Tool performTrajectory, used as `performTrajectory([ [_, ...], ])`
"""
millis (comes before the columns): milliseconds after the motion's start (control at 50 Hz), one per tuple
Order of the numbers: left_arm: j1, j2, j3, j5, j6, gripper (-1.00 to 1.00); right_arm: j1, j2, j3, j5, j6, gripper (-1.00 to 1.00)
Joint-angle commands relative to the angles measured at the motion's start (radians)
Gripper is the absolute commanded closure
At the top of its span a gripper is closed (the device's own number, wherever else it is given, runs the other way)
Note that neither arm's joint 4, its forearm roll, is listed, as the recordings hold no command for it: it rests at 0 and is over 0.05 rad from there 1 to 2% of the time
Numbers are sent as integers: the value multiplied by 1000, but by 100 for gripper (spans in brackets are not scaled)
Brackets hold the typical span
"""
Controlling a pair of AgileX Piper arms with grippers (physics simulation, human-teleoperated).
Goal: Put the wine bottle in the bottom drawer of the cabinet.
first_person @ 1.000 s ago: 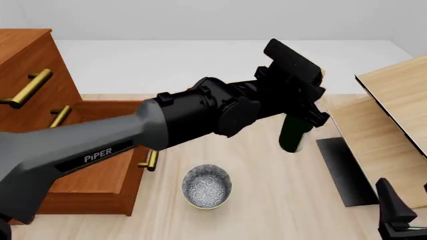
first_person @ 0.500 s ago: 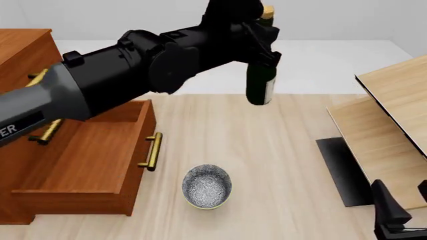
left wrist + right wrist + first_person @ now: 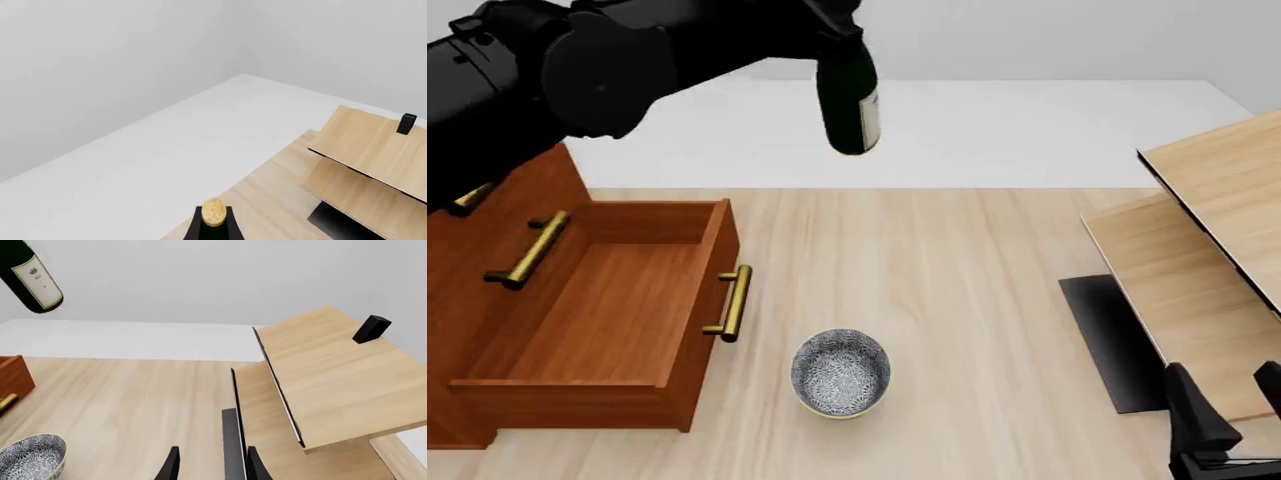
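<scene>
The wine bottle (image 3: pixel 851 100) hangs upright high above the table, a little right of the open bottom drawer (image 3: pixel 601 300). My left gripper (image 3: pixel 835 22) is shut on its neck, at the top edge of the front view. In the left wrist view only the tan cork (image 3: pixel 213 212) shows between the black fingers (image 3: pixel 195 231). The bottle's base and pale label also show in the right wrist view (image 3: pixel 35 281). The bottom drawer is pulled out of the cabinet (image 3: pixel 481 215), with its brass handle (image 3: pixel 731 302) on the front. My right gripper (image 3: pixel 212 467) is open and empty, low at the front right (image 3: pixel 1228 430).
A patterned grey-white bowl (image 3: pixel 841 372) sits on the table in front of the drawer's right corner. Pale-wood shelving (image 3: pixel 1208 240) with a black base plate (image 3: pixel 1114 340) stands at the right. A small black block (image 3: pixel 371 328) rests on its top shelf.
My left arm has lifted the bottle off the table at the right and carried it up and to the left, toward the cabinet. The right gripper has hardly moved.
</scene>
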Motion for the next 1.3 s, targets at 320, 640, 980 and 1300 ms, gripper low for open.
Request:
performTrajectory([
  [320, 196, -222, 50, 191, -10, 100, 42, 0, -8, -9, 0, -100],
  [640, 276, -267, 5, 361, -30, 100, 73, 0, 20, -46, 10, -100],
  [980, 362, -234, -6, 530, -29, 100, 71, 0, 24, -49, 12, -100],
  [1300, 397, -193, -38, 635, -42, 100, 77, 0, 29, -52, 10, -100],
])
